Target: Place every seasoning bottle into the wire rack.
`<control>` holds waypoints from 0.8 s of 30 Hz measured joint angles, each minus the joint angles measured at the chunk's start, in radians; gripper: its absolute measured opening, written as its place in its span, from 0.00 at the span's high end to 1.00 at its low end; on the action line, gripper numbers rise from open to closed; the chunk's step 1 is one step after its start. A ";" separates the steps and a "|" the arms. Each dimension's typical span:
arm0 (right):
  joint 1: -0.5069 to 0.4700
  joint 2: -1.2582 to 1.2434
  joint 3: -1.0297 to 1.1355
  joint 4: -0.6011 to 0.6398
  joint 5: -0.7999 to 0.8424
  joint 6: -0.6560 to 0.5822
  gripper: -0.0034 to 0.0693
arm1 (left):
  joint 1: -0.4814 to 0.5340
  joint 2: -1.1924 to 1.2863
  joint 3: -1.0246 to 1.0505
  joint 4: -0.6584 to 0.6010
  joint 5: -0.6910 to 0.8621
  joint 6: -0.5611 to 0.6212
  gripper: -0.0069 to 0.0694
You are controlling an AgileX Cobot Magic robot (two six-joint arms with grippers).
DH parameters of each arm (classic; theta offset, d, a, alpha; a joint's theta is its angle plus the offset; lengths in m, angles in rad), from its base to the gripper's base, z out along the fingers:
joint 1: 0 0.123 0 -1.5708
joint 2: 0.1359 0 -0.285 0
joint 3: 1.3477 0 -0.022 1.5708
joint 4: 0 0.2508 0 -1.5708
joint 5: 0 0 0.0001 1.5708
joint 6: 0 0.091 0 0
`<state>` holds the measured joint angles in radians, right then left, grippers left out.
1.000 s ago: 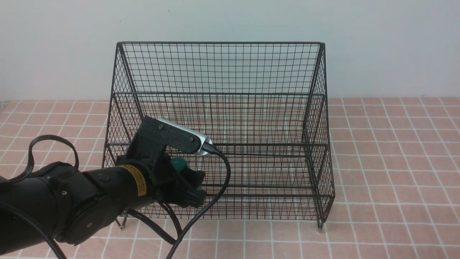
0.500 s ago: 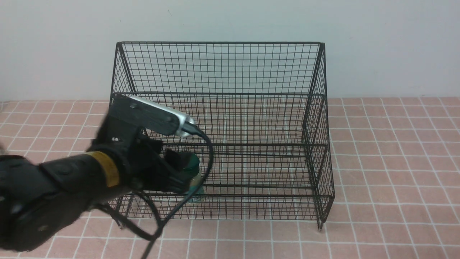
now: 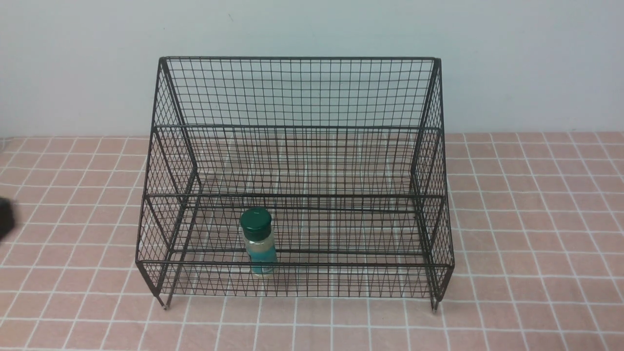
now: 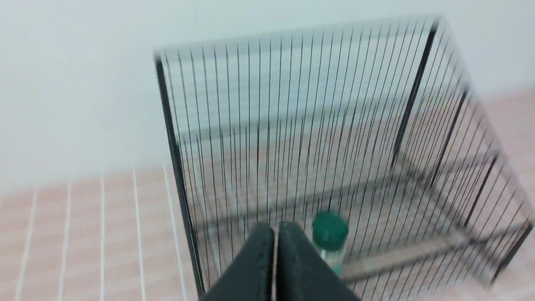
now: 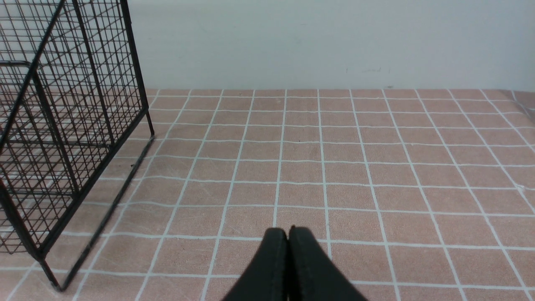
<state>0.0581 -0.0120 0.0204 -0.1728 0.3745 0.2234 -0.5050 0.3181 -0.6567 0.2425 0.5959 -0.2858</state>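
The seasoning bottle [image 3: 258, 240], clear with a dark green cap and teal label, stands upright on the lowest front tier of the black wire rack [image 3: 297, 92], left of its middle. It also shows in the left wrist view [image 4: 330, 238] inside the rack [image 4: 292, 104]. My left gripper [image 4: 275, 228] is shut and empty, drawn back outside the rack's left side; only a dark blur of the arm [image 3: 5, 218] shows at the front view's left edge. My right gripper [image 5: 287, 232] is shut and empty, low over the tiles to the right of the rack [image 5: 50, 125].
The surface is pink tile with white grout [image 3: 536, 219]. A pale wall [image 3: 312, 24] runs close behind the rack. The rack stands on short legs [image 3: 435, 306].
My left arm let go of the bottle on the rack's lowest tier, shut its jaws, and pulled back fast to the left, nearly out of the front view. The bottle stays standing.
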 joint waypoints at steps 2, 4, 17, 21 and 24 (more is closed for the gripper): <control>0.000 0.000 0.000 0.000 0.000 0.000 0.97 | 0.000 -0.094 0.000 0.000 0.005 0.000 0.92; 0.000 0.000 0.000 0.000 0.000 0.000 0.97 | 0.000 -0.193 0.000 0.000 0.018 -0.004 0.92; 0.000 0.000 0.000 0.000 0.000 0.000 0.97 | 0.000 -0.340 -0.002 0.001 0.219 -0.009 0.92; 0.000 0.000 0.000 0.000 0.000 0.000 0.97 | 0.000 -0.340 -0.002 -0.001 0.219 -0.009 0.92; 0.000 0.000 0.000 0.000 0.000 0.000 0.97 | 0.000 -0.340 -0.001 -0.017 0.218 -0.009 0.92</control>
<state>0.0581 -0.0120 0.0204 -0.1728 0.3745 0.2234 -0.5050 -0.0217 -0.6576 0.2254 0.8139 -0.2952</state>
